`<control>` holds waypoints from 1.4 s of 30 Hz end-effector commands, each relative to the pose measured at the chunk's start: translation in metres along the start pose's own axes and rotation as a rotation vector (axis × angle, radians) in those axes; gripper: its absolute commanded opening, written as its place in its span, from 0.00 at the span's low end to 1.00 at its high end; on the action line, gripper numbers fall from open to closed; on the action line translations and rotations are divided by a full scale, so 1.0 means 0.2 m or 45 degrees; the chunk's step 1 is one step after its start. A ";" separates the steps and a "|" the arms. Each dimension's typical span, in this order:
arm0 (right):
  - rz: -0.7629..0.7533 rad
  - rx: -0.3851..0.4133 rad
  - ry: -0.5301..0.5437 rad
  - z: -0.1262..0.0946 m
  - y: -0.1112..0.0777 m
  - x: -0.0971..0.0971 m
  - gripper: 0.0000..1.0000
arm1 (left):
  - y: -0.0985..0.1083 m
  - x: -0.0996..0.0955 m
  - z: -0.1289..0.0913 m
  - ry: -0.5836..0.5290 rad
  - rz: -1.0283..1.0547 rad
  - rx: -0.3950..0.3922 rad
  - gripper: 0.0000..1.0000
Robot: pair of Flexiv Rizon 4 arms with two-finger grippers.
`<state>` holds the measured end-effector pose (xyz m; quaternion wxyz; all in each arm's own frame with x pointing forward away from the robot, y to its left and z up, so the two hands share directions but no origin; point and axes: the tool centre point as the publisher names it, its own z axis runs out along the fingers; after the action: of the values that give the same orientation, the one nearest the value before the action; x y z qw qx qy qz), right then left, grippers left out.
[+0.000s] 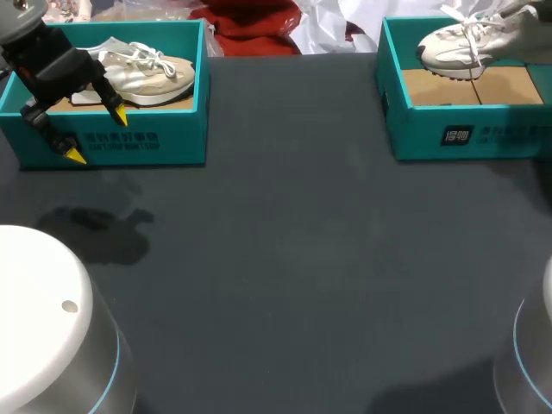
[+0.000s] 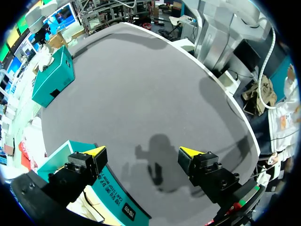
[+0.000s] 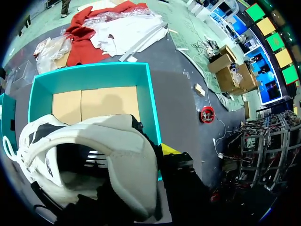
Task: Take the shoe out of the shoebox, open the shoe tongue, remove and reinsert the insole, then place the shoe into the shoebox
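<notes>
Over on the right, the right gripper [image 3: 146, 153] has the white shoe [image 1: 461, 47] by the heel. One yellow tip sits hard against the outside of the heel wall and the other finger is hidden inside the opening, so the pincer is closed down to just that wall's thickness. The shoe hangs over the right shoebox [image 1: 470, 129], toe pointing toward the middle of the table [image 1: 293, 241] and low over the box, heel higher. From the right wrist, the box's cardboard floor [image 3: 99, 101] shows bare ahead of the shoe.

On the other side, the left gripper [image 1: 97, 134] is spread wide with nothing in it. It hovers at the front wall of the left shoebox [image 1: 147, 142] — one yellow tip above the box's front edge, the other out in front over the dark table. Its shadow lies on the cloth ahead. Inside that box the beige shoe [image 1: 147, 73] lies on its sole, laces up, just beyond the gripper and not touched.
</notes>
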<state>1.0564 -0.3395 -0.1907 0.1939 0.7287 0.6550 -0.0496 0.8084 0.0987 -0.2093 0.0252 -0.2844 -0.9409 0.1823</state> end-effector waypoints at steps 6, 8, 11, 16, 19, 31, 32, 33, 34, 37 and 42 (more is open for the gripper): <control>0.028 0.020 0.071 0.11 -0.06 0.04 0.00 | 0.00 0.00 0.00 0.003 0.001 -0.002 1.00; 0.035 0.024 0.084 0.12 -0.07 0.05 0.00 | 0.00 0.00 0.00 0.003 0.001 -0.002 1.00; 0.033 0.028 0.069 0.14 -0.09 0.09 0.00 | 0.00 0.00 0.00 0.003 0.001 -0.002 1.00; 0.024 0.040 0.038 0.18 -0.14 0.14 0.00 | 0.00 0.00 0.00 0.003 0.001 -0.002 1.00; 0.044 0.051 0.004 0.22 -0.18 0.16 0.00 | 0.00 0.00 0.00 0.003 0.001 -0.002 1.00; 0.111 0.053 0.018 0.24 -0.21 0.14 0.00 | 0.00 0.00 0.00 0.003 0.001 -0.002 1.00; 0.111 0.053 0.018 0.24 -0.21 0.14 0.00 | 0.00 0.00 0.00 0.003 0.001 -0.002 1.00; 0.111 0.053 0.018 0.24 -0.21 0.14 0.00 | 0.00 0.00 0.00 0.003 0.001 -0.002 1.00; 0.111 0.053 0.018 0.24 -0.21 0.14 0.00 | 0.00 0.00 0.00 0.003 0.001 -0.002 1.00; 0.115 0.057 0.035 0.26 -0.21 0.14 0.00 | 0.00 0.00 0.00 0.003 0.001 -0.002 1.00; 0.151 0.059 0.058 0.30 -0.23 0.10 0.00 | 0.00 0.00 0.00 0.003 0.001 -0.002 1.00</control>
<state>1.0279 -0.3324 -0.2596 0.1662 0.7705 0.6138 -0.0440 0.8084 0.0987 -0.2093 0.0252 -0.2844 -0.9409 0.1823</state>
